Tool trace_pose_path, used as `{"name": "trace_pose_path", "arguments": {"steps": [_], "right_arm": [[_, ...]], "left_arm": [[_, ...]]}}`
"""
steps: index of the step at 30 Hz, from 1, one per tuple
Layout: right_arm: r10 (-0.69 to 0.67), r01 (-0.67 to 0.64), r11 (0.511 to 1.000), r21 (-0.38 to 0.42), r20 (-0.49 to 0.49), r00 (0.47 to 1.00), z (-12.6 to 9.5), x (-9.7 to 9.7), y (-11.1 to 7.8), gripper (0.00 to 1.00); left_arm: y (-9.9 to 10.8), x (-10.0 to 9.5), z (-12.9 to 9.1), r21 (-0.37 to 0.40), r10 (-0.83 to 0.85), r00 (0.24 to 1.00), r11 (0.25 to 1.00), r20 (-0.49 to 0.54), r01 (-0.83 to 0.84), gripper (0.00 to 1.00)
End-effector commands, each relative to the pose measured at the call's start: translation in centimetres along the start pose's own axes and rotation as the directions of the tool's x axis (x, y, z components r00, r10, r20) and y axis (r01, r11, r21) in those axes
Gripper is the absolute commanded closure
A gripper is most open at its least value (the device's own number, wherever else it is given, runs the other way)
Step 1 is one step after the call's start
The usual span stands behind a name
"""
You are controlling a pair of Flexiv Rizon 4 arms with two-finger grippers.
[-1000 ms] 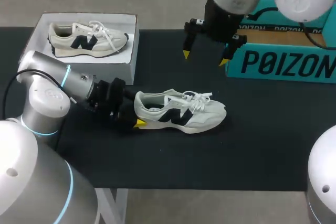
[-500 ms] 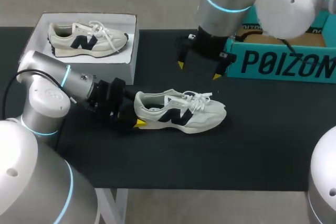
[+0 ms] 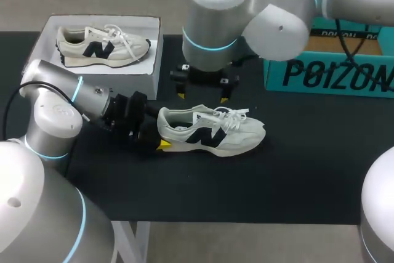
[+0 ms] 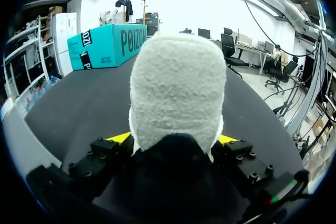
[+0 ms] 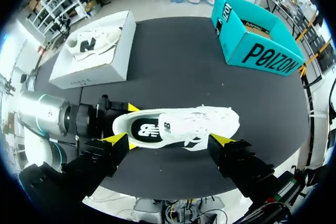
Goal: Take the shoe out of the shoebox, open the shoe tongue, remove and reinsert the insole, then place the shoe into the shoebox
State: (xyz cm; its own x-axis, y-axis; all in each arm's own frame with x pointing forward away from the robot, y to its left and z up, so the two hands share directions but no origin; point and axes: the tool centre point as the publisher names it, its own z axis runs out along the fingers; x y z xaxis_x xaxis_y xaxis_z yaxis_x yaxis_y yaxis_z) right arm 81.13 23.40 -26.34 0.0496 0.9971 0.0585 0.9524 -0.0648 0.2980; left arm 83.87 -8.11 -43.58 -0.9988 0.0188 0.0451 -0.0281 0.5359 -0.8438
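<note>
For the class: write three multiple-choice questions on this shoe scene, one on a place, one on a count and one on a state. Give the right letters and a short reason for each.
1. Where is the shoe that the left gripper holds?
A. Inside the teal shoebox
B. On the black table
C. On the white box

2. How many shoes are in view?
A. One
B. Two
C. Three

3. How is the right gripper?
A. Shut on the laces
B. Shut on the teal shoebox
C. Open above the shoe

Answers:
1 B: the shoe stands on its sole on the table, with its heel between the left fingers.
2 B: a second shoe rests on the white box.
3 C: the right fingers stand apart over the shoe and touch nothing.
</note>
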Motion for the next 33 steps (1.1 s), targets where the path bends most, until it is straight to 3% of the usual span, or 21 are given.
{"name": "trace_pose_path", "arguments": {"steps": [1, 12, 19, 27, 33], "right_arm": [[-0.099, 0.098, 0.995, 0.021, 0.055, 0.994, 2.1, 1.7, -0.2, 0.00], [-0.087, 0.085, 0.996, 0.019, 0.196, 0.977, 5.4, 2.0, -1.3, 0.00], [-0.056, 0.048, 0.998, 0.034, 0.284, 0.957, 7.6, 0.7, -1.2, 0.00], [-0.040, 0.035, 0.999, 0.020, 0.351, 0.935, 9.0, -0.7, 0.2, 0.00], [-0.050, 0.038, 0.999, 0.039, 0.392, 0.919, 9.7, -2.1, -0.2, 0.00]], "left_arm": [[0.4, -0.2, 0.4, 0.000, 0.001, 1.000, 1.000, 0.001, -0.001, 1.00], [0.4, -0.2, 0.4, 0.000, 0.001, 1.000, 1.000, 0.001, -0.001, 1.00], [0.4, -0.2, 0.4, 0.000, 0.001, 1.000, 1.000, 0.001, -0.001, 1.00], [0.4, -0.2, 0.4, 0.000, 0.001, 1.000, 1.000, 0.001, -0.001, 1.00], [0.4, -0.2, 0.4, 0.000, 0.001, 1.000, 1.000, 0.001, -0.001, 1.00]]}}
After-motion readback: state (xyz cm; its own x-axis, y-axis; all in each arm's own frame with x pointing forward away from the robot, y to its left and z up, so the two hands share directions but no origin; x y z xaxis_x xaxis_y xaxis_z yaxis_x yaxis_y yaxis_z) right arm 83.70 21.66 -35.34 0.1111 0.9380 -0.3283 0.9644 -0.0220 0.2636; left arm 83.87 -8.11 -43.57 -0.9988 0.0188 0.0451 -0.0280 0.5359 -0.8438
